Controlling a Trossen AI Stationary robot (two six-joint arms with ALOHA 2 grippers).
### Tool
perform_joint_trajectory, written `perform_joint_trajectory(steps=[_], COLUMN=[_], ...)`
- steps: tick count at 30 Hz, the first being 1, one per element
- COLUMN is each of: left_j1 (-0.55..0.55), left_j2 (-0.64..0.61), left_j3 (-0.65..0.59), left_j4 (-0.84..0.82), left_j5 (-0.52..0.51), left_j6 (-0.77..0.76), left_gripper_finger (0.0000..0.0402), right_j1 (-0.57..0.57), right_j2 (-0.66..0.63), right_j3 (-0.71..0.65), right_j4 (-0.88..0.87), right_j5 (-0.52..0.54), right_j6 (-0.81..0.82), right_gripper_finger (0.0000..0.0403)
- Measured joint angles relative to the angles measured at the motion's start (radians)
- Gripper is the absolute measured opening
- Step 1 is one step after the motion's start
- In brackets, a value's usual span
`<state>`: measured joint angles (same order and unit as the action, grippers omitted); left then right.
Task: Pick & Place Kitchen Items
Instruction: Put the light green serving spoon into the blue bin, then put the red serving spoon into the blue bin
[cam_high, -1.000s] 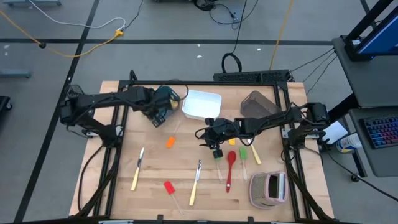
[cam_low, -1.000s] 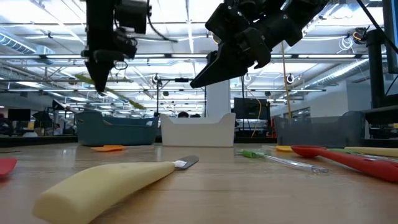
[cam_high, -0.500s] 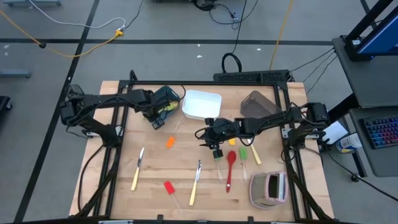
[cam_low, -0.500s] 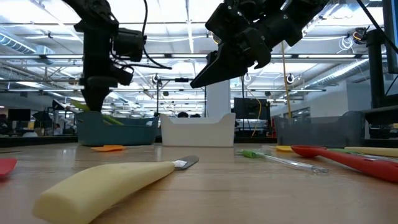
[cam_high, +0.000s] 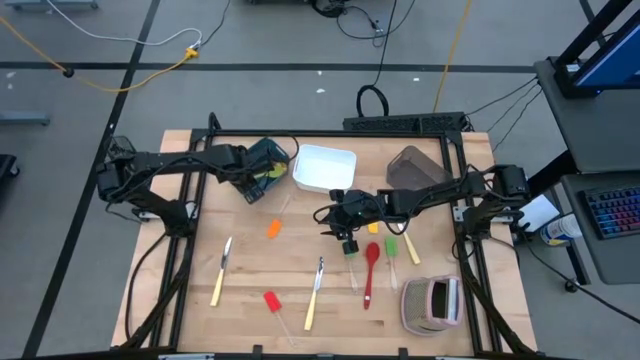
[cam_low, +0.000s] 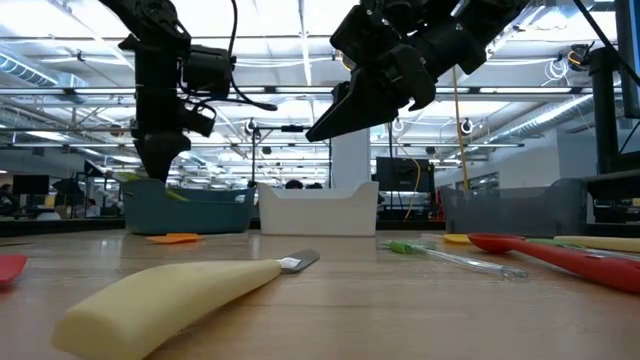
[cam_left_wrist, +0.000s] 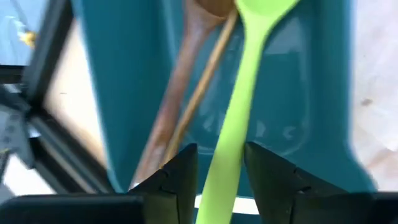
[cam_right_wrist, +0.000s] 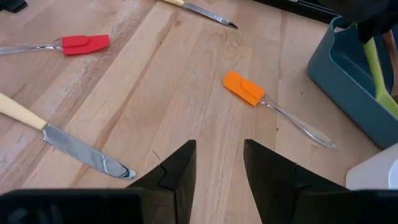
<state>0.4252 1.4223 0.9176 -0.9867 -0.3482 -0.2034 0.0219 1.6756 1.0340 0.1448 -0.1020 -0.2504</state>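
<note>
We see the green spoon (cam_left_wrist: 244, 99) lying lengthwise in the teal bin (cam_left_wrist: 311, 112), bowl away from the left gripper (cam_left_wrist: 219, 177), whose fingers stand slightly apart around its handle; contact is unclear. Two wooden spoons (cam_left_wrist: 186, 93) lie beside it, ends cut off. The right gripper (cam_right_wrist: 217, 165) hovers parted, empty, above the table (cam_right_wrist: 155, 93).

On the bench (cam_high: 240, 280): three pale-handled knives (cam_high: 221, 270) (cam_high: 314, 293), one near the brown bin.

Small spatulas: one orange (cam_high: 274, 228), one red (cam_high: 271, 301), two green (cam_high: 391, 245), one yellow (cam_high: 373, 228).

Red spoon (cam_high: 370, 265): one.

Bins: three, namely teal (cam_high: 275, 152), white, brown (cam_high: 412, 165).

Green spoon (cam_left_wrist: 245, 87) lying in the teal bin: one.
</note>
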Motion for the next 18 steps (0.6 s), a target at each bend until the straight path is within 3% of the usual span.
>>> perform_joint_trajectory(steps=[11,18], left_j1=[-0.044,-0.092], left_j2=[-0.003,-0.004], left_j3=[0.008,0.071], left_j4=[-0.016,-0.041], left_j5=[0.014,0.014], left_j6=[-0.034,-0.087], left_gripper_finger=[0.014,0.014], right_j1=[0.0,0.03], right_j2=[0.0,0.0], right_j3=[0.0,0.0], right_j4=[-0.009,-0.171], right_j5=[-0.001,-0.004], right_j6=[0.054,-0.035], right_gripper_finger=[0.0126,0.0126])
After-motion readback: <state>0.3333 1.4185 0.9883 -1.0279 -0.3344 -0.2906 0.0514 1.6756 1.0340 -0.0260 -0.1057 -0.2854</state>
